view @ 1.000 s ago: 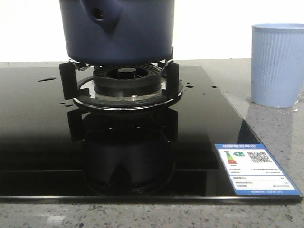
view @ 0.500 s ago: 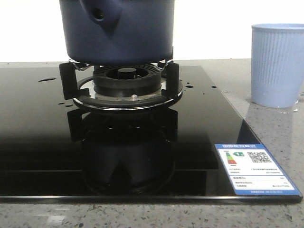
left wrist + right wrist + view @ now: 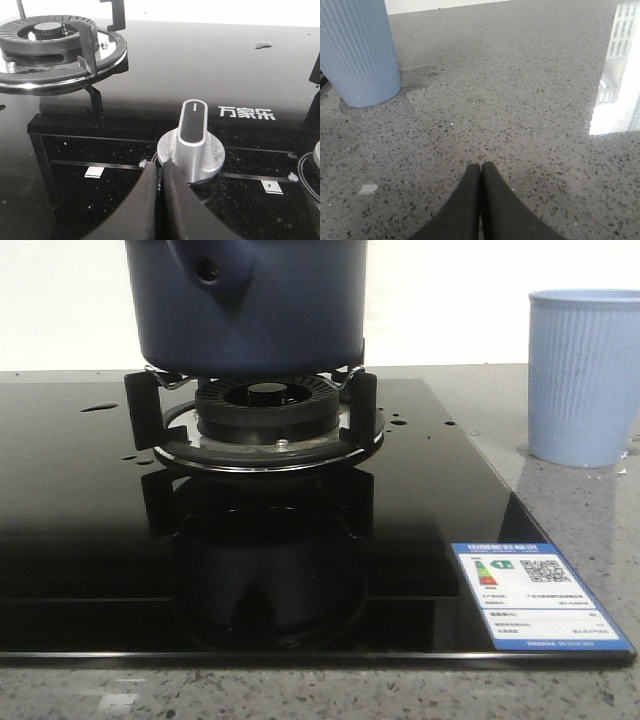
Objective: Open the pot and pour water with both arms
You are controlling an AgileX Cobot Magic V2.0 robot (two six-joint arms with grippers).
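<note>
Pot [image 3: 250, 305] on burner (hands closed)

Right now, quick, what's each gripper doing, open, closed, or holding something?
Left gripper: closed, holding nothing, tips beside the stove knob.
Right gripper: closed, empty, over the bare countertop near the light blue cup.

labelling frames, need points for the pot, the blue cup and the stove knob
pot [image 3: 270, 315], front view, its dark side wall
blue cup [image 3: 582, 380], front view, its ribbed side
stove knob [image 3: 192, 131], left wrist view, its raised grip
</note>
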